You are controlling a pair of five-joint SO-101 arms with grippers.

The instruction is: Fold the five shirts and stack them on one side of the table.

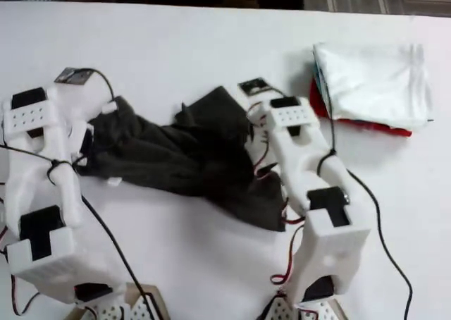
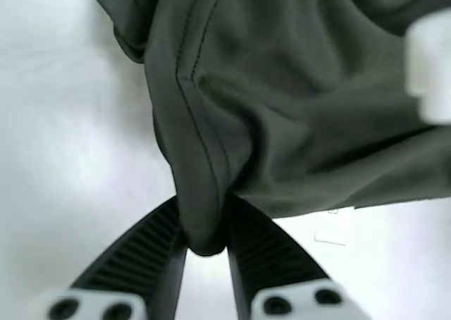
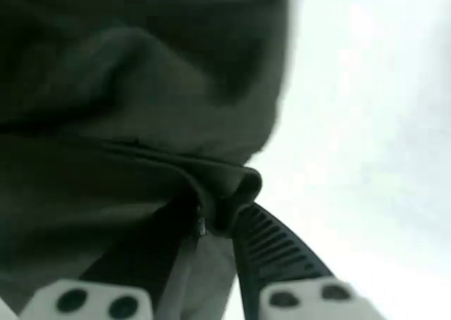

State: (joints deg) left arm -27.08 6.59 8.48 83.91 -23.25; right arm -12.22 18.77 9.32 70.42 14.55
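Dark grey shirt (image 1: 190, 154) bunched mid table (image 1: 176, 45), not yet folded. Left gripper (image 2: 206, 246) pinches a seamed fold, right gripper (image 3: 215, 225) a hem. Folded stack (image 1: 373, 84), white over red, sits aside: at least 2 done, full count unclear.

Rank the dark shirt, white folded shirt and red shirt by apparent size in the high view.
1. dark shirt
2. white folded shirt
3. red shirt, mostly hidden under the white one

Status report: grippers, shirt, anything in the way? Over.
Left gripper shut on dark shirt. Right gripper shut on it too. Shirt crumpled between them, unfolded. Folded stack lies apart, off to one side.
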